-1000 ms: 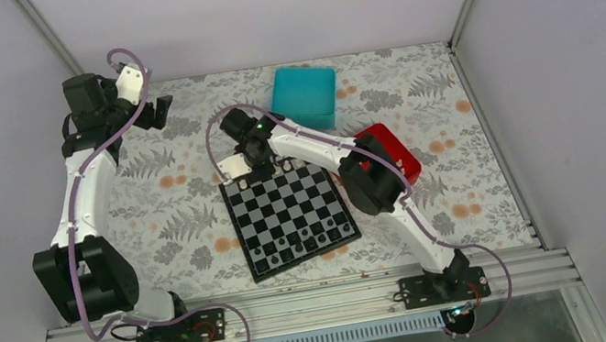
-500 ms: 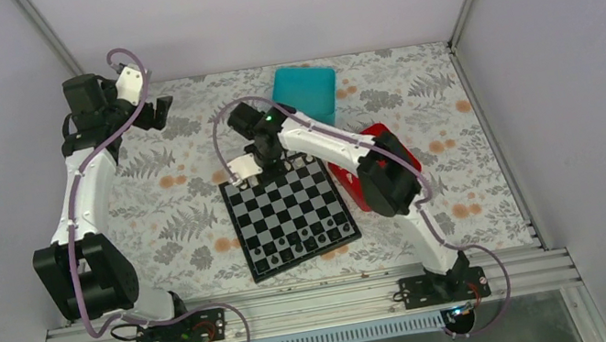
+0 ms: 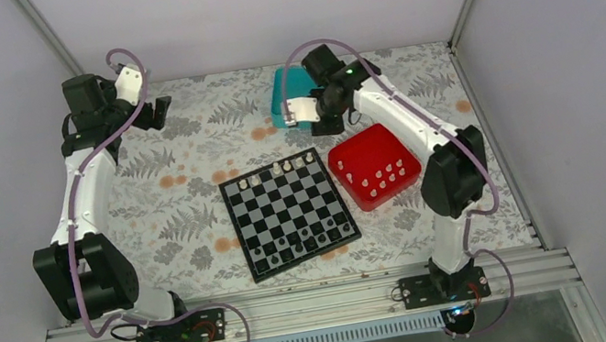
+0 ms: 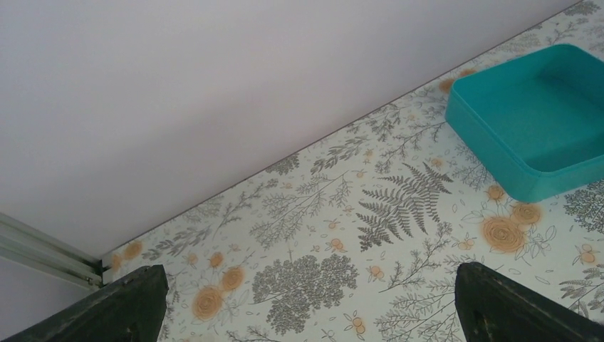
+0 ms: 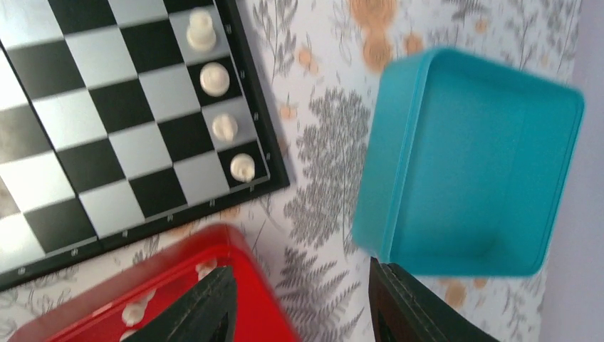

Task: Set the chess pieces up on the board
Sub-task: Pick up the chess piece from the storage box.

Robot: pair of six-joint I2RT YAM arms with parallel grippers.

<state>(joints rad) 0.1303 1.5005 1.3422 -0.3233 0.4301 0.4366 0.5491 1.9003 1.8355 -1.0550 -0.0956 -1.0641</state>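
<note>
At upper centre of the top view, the right gripper point(image 5: 300, 272) hangs over the tablecloth point(image 3: 192, 199) between the teal box point(image 3: 290, 89) and the red tray point(image 3: 357, 162). Its jaws stand part open and hold nothing.

White chess pieces point(image 3: 384, 178) occupy two places:
- a row along the upper edge of the board point(image 3: 289, 220);
- a loose cluster in the red tray, just right of the board.

The tray cluster lies below and slightly right of the right gripper in the top view. In the right wrist view it sits at the lower left. The right arm is judged the nearer one.

The left gripper point(image 4: 311, 274), jaws fully wide and empty, hangs at upper left, well apart from the tray. The pieces in the tray stand in loose rows.
</note>
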